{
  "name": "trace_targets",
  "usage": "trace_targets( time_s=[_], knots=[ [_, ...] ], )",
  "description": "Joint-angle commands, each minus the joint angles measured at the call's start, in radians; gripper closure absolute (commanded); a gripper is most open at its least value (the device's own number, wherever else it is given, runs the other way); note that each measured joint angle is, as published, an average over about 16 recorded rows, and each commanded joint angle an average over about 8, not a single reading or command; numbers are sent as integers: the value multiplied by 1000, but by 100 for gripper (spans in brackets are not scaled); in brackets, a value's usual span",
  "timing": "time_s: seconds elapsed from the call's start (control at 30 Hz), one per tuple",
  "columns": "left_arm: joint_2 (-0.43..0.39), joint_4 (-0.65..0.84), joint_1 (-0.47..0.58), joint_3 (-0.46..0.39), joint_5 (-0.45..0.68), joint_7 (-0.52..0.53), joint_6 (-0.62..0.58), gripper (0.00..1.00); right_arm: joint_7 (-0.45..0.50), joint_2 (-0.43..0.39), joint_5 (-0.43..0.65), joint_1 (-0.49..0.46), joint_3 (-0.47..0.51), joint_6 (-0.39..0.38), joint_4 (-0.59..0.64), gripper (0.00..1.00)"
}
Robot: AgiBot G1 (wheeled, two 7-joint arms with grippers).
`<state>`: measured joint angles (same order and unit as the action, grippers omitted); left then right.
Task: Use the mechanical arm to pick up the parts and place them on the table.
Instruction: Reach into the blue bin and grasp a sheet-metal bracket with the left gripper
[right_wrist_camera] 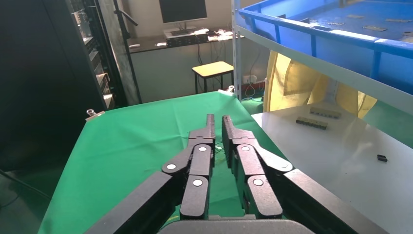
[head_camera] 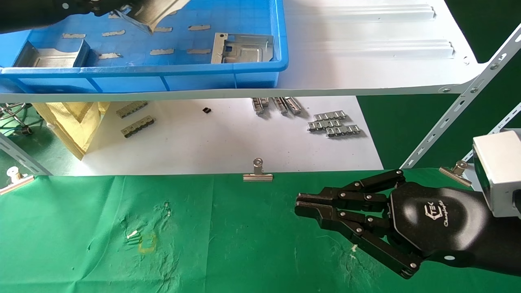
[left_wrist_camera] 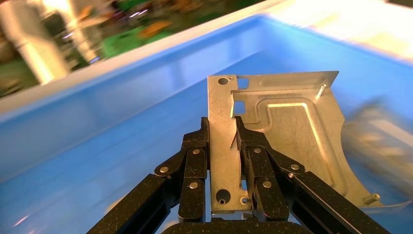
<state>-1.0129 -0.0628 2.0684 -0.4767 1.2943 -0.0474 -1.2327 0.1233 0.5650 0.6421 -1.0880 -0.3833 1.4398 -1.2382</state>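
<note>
Two black arms are at work over a white metal shelf (head_camera: pixel 366 65) and, below it, the surface (head_camera: pixel 228 244) draped in wrinkled green cloth. A blue plastic tray (head_camera: pixel 142 75) sits on the shelf's upper deck, toward the robot's left. The right mechanical arm (head_camera: pixel 443 221) hangs low over the green surface on the robot's right, its glossy palm up and a grey box at the wrist; the right claw (right_wrist_camera: pixel 217 127) points out across the cloth with its fingers drawn together, tips nearly touching and nothing between them. The left claw (left_wrist_camera: pixel 221 139) is up over the middle of the tray, clenched on one of the parts, a silver-grey stamped plate (left_wrist_camera: pixel 282 131) lifted clear of the tray floor. In the left wrist view the fingers pinch the plate's flat edge strip from both sides, and the rest of the plate, with its embossed channel and curved cut-out, sticks out beyond the fingertips. Two more plates lie in the tray: one (head_camera: pixel 242 48) near its right wall, another (head_camera: pixel 53 55) at its left end, both well apart from the held one. Small ribbed metal strips (head_camera: pixel 333 123) rest on the lower white shelf. A silver binder clip (head_camera: pixel 257 171) pins the cloth's far edge, and a faint yellow square mark (head_camera: pixel 147 243) shows on the cloth.
</note>
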Motion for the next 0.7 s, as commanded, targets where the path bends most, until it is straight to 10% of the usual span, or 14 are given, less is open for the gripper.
trace_targets(
  time_s=[0.03, 0.3, 0.7],
  knots=[
    [17, -10, 3, 8, -12, -17, -67, 100, 0, 0, 0, 0, 0, 0, 0, 0],
    [86, -82, -96, 16, -67, -122, -361, 100, 0, 0, 0, 0, 0, 0, 0, 0],
    [341, -644, -434, -163, -358, -228, -370, 100, 0, 0, 0, 0, 0, 0, 0, 0]
  ],
)
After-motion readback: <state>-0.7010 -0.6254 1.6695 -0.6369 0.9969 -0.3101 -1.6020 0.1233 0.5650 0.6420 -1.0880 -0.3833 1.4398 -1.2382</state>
